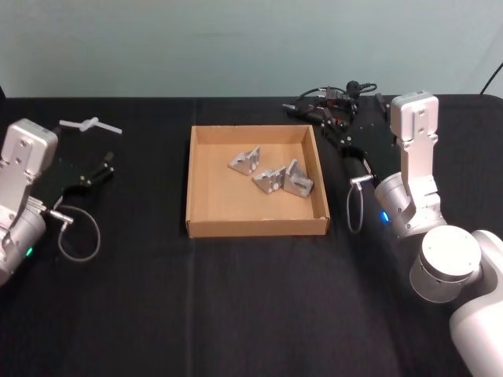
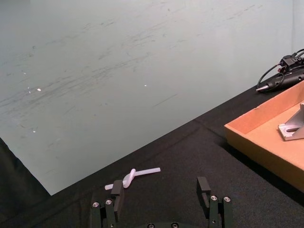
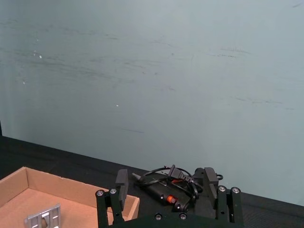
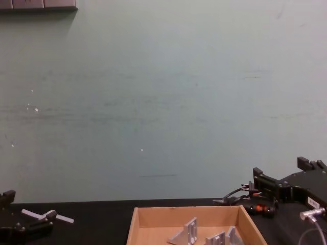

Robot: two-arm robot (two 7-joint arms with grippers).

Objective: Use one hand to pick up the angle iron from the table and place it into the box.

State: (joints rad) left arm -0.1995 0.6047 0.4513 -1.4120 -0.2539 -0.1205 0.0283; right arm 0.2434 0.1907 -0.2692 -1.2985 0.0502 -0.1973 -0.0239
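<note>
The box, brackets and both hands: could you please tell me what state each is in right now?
box: open-topped, upright on the table.
angle irons: three, lying inside the box.
left hand: open, holding nothing, left of the box.
right hand: open, holding nothing, beyond the box's far right corner.
white plastic piece: lying on the table, untouched.

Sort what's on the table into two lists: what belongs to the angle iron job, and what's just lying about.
Job:
- three angle irons, all inside the box
- box
- right end effector, open, near the box's far right corner
- left end effector, open, left of the box

Lying about:
- white plastic piece, far left
- black corded tool, behind the box
</note>
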